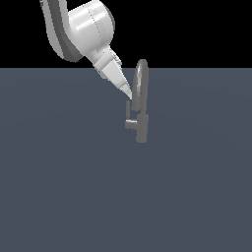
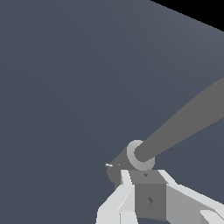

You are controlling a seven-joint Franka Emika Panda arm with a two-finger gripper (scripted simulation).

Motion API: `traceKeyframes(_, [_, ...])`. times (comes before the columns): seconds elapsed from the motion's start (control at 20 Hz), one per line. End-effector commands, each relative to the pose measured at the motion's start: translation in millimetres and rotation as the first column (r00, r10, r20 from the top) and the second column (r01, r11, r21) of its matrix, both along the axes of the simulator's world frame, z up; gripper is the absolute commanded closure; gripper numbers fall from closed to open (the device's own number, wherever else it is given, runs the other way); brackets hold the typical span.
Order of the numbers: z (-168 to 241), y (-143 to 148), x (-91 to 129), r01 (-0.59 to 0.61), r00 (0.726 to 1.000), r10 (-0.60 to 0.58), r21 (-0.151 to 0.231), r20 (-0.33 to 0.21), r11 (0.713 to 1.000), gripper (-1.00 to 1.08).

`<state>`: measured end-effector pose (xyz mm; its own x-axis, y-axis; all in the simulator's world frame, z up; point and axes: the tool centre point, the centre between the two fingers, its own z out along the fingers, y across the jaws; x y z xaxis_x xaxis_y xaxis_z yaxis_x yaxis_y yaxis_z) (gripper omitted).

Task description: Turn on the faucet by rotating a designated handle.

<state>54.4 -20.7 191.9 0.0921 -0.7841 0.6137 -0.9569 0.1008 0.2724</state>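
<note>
- The faucet (image 1: 141, 106) stands upright at the frame's centre.
- Its handle (image 1: 128, 109) juts left.
- The gripper (image 1: 127, 92) tip sits just above it.

The arm (image 1: 81, 27) is glossy white with rounded bulbous joints and dark grey side bands, narrowing to a white, faceted gripper (image 1: 127, 92) with pale angular fingers (image 2: 114, 205).
</note>
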Motion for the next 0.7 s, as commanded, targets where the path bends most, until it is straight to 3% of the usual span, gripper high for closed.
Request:
traceKeyframes(0.0, [-10, 1, 5, 0.019, 1.0, -0.018, -0.038, 0.025, 0.999, 1.08])
traceKeyframes(0.3, [-27, 2, 12, 0.047, 0.997, -0.041, -0.095, 0.066, 0.994, 1.08])
traceKeyframes(0.65, [-34, 3, 15, 0.058, 0.995, -0.049, -0.118, 0.083, 0.991, 1.08])
